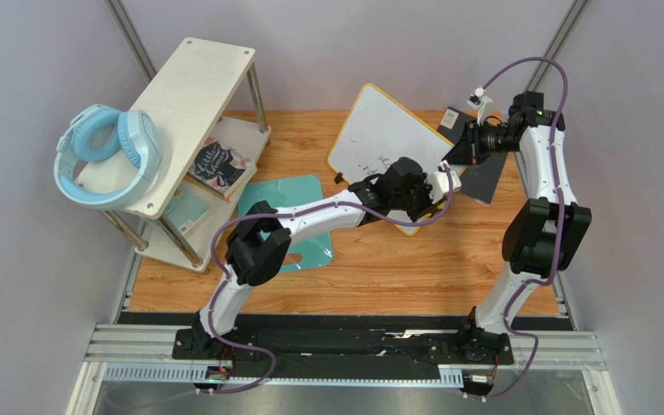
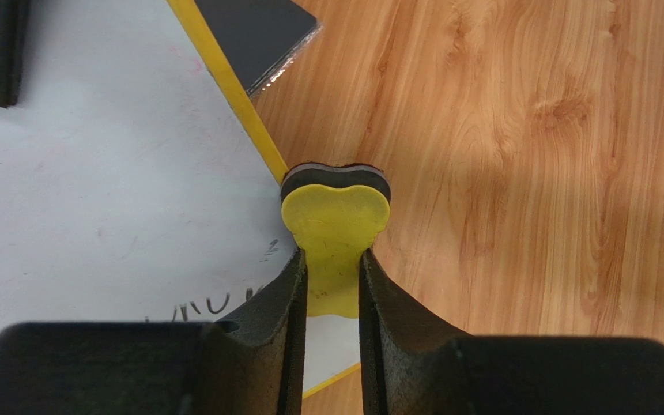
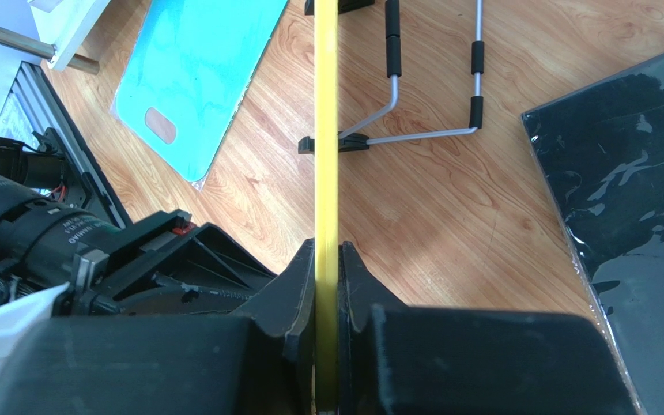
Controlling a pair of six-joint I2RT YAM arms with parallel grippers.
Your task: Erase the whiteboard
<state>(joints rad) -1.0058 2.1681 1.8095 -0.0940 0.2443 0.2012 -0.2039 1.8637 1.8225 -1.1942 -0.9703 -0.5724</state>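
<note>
Peeking through the left wrist cam: left tool [image 2: 333,285] pinching a yellow eraser [image 2: 335,212] at the edge of the whiteboard [image 2: 93,173]; overhead hides the eraser. Meanwhile the right tool [image 3: 327,259] is clamped on its yellow frame. Board leans at the far middle of the wooden bench [image 1: 379,268], pale walls [image 1: 638,216] around.

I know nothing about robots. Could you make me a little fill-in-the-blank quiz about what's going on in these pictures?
1. The left gripper is shut on an eraser whose handle is coloured ____.
2. The right gripper clamps the frame of the whiteboard, and the handwriting on it is coloured ____.
3. On the shelf rests a pair of light blue ____.

Missing words: yellow; black; headphones.
</note>
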